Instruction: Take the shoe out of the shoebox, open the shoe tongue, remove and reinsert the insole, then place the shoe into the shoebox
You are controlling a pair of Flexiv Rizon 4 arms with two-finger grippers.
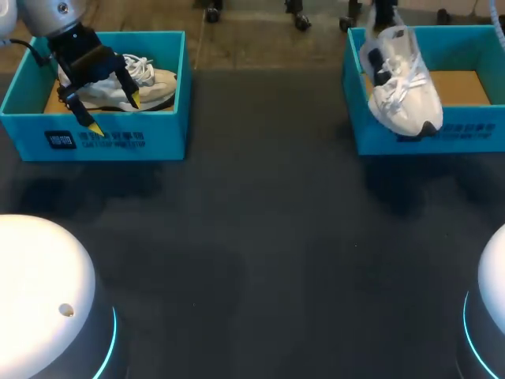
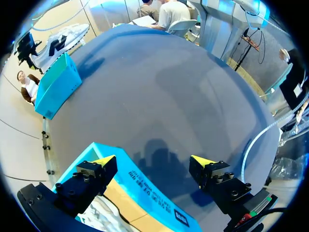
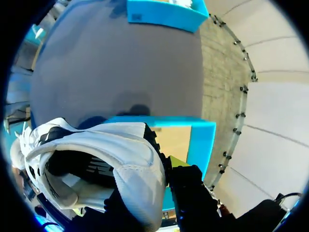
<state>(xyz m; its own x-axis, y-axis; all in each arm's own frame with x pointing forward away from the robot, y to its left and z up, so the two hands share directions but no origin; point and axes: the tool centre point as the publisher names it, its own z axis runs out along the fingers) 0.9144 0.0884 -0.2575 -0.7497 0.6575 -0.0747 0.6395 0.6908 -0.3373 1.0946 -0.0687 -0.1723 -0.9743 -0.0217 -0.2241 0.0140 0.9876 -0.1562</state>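
**Head view.** Holding the right shoe (image 1: 401, 83) aloft over the right box (image 1: 473, 130), heel up and toe lowest, the toe seen against the front wall. Cannot tell from here whether the toe clears that wall. Judged to be the lifting-out step, close to done. To do it well: raise a little more until the toe passes the rim, then carry out over the bare table (image 1: 260, 237). Set down sole-first with the opening upward, ready for the tongue. Hovering with the left gripper (image 1: 114, 113) over the left box (image 1: 95, 142), one yellow tip above the front wall, the other above the left shoe (image 1: 146, 83) lying inside.

**Left wrist view.** Fingers spread wide, clamping nothing. Only the left box's near wall below the gap, and a strip of the left shoe under one finger. Far across the table, the right box with the right shoe raised above it.

**Right wrist view.** Right gripper (image 3: 130, 188) closed on the right shoe at the heel collar. One yellow tip pressed against the outside of the heel, the other hidden by the shoe. Right box just beneath and ahead, its cardboard floor bare. Best to keep the squeeze on the collar alone and avoid tilting, lest the shoe swing into the wall.
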